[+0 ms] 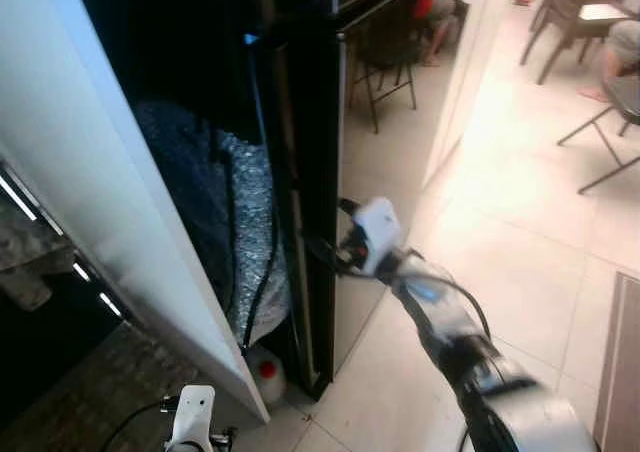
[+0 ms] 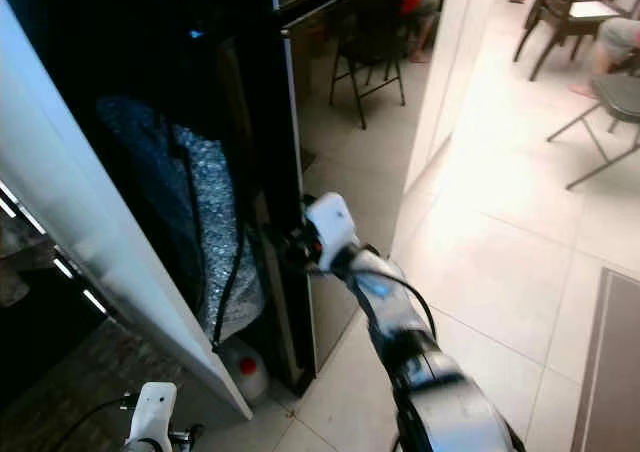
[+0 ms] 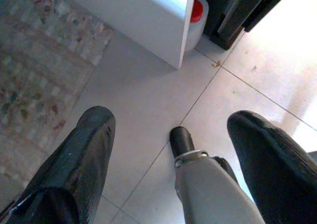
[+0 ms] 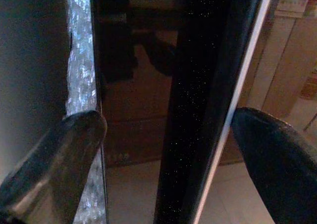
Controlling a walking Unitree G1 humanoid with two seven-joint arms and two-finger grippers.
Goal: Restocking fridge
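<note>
Right wrist view shows the right end effector [image 4: 168,135] with fingers apart straddling the fridge door [image 4: 208,100] edge to pull it open, while the left end effector [image 3: 171,149] hangs spread over the floor [image 3: 148,100].

The black fridge [image 1: 310,172] ran past the frame's top edge, the gap beside it lost in darkness. A white bottle with a red cap [image 1: 266,372] stood half hidden behind the white panel [image 1: 110,192]. The right gripper [image 1: 322,249] merged with the dark door edge. Seated people [image 1: 625,47] at far right were cut off by the frame.
</note>
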